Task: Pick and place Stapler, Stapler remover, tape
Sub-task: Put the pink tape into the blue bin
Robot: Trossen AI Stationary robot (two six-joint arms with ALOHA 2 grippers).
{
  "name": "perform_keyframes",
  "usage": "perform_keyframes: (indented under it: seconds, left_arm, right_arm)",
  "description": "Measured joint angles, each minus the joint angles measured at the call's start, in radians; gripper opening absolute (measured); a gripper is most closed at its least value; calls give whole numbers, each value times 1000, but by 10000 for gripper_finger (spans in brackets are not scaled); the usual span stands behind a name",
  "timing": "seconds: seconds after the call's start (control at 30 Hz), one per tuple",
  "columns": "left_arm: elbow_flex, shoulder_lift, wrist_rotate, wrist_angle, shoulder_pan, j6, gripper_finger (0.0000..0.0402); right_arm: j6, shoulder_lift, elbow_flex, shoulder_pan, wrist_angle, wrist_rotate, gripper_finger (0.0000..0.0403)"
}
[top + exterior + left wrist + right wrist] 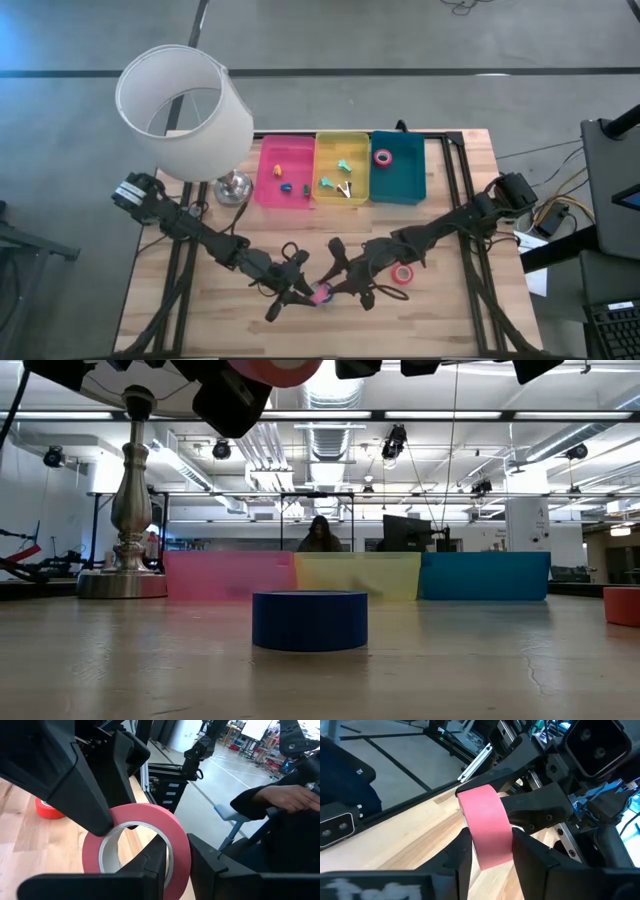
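A pink tape roll (322, 294) is held up between both grippers near the table's near edge, and in the low view it shows well above the tabletop (275, 368). My left gripper (308, 293) comes at it from the left and my right gripper (334, 288) from the right; both are shut on it. A red roll (402, 273) lies flat on the table right of them. A dark blue roll (310, 620) lies flat on the wood. Another pink roll (383, 157) lies in the blue bin. My left gripper pinches the pink roll's band (181, 857), with one finger (152, 865) inside the ring and one (212, 865) outside. The roll stands on edge, lifted clear of the table. My right gripper pinches the roll across its width, with one finger (457, 857) on each flat side, next to the outer face (487, 832). It holds the side of the ring opposite the left gripper's hold (102, 827).
A lamp with a white shade (180, 100) and a metal base (233, 187) stands at the far left. Pink (270, 190), yellow (330, 150) and blue (405, 185) bins line the far edge, with small coloured pieces inside. A person's hand (290, 797) shows beyond the table.
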Motion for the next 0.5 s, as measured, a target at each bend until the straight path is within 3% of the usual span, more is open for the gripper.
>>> perform_keyframes:
  seconds: [0.13, 0.5]
  left_arm:
    - [0, 0, 2, 1, 1, 0, 65]
    - [1, 0, 37, 17, 13, 0, 65]
  right_arm:
    - [12, -1, -1, 0, 3, -2, 116]
    - [92, -1, -3, 2, 44, -11, 177]
